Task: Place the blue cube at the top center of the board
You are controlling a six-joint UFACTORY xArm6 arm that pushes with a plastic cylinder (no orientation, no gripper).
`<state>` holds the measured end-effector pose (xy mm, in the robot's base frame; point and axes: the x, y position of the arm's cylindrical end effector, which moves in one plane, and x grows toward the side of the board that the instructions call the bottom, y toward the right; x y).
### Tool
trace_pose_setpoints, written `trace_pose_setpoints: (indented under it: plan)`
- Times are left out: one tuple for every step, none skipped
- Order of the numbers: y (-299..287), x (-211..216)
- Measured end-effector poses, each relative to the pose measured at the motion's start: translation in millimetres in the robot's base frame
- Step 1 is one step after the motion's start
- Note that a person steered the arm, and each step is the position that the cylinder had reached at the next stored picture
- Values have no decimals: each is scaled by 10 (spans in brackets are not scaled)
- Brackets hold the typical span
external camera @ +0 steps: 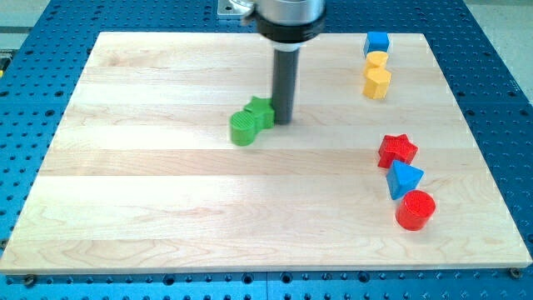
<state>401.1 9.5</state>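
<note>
The blue cube (376,42) sits at the view's top right of the wooden board (150,208), just above two yellow blocks. My tip (282,122) rests on the board near its centre, a little above the middle, touching the right side of a green star-shaped block (262,111). The blue cube is far to the right of and above my tip.
A green cylinder (244,130) lies against the green star's lower left. A small yellow block (377,60) and a larger yellow block (376,82) sit below the blue cube. At the right are a red star (397,150), a blue triangle (404,178) and a red cylinder (415,209).
</note>
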Motion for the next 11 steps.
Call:
trace_pose_setpoints:
  plan:
    - [-55, 0]
    - [477, 281]
    - [1291, 228]
    - [2212, -31]
    - [2277, -649]
    - [2298, -1100]
    - [2309, -1398]
    - [1938, -1398]
    - [2275, -1431]
    - [2448, -1750]
    - [2094, -1869]
